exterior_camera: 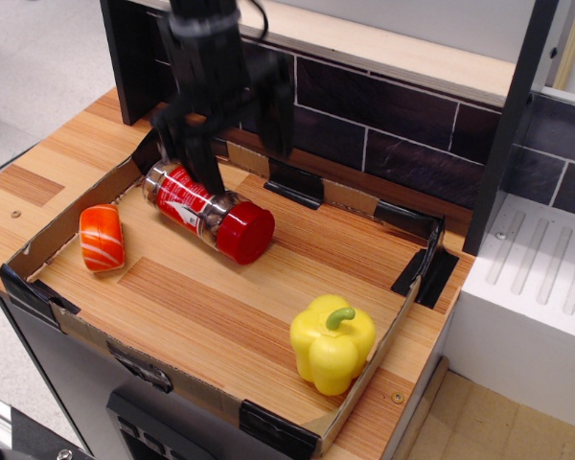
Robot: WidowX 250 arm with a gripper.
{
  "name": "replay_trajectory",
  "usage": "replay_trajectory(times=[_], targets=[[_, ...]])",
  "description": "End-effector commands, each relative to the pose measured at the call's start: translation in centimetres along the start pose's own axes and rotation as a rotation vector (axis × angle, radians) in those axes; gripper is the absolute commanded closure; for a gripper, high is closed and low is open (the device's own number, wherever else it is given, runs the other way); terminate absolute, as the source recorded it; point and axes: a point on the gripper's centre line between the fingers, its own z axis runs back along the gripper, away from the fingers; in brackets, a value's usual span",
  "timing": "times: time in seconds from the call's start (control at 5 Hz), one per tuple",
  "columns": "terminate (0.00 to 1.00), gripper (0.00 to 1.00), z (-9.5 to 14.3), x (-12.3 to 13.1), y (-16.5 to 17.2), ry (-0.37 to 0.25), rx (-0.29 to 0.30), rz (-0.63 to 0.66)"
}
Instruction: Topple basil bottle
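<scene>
The basil bottle (206, 211) lies on its side on the wooden tray floor, its red cap pointing to the front right and its clear base toward the back left wall. My gripper (240, 153) hangs above and just behind it, lifted clear of it. The jaws stand open and hold nothing. One dark finger (203, 161) hangs over the bottle's back end, the other over the tray's rear wall.
A shallow cardboard tray (172, 369) with black taped corners walls the area. An orange-and-white sushi piece (102, 238) lies at the left. A yellow pepper (333, 342) stands at the front right corner. A dark tiled wall (383, 115) runs behind; a white unit (532, 307) stands to the right.
</scene>
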Motion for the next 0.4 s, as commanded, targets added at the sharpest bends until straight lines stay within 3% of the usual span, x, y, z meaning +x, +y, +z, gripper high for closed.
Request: replay_trajectory(times=[0.0, 0.2], targets=[[0.0, 0.0, 1.9, 0.17, 0.02, -0.029, -0.043, -0.008], [1.0, 0.0, 1.9, 0.17, 0.02, -0.029, -0.043, -0.008]])
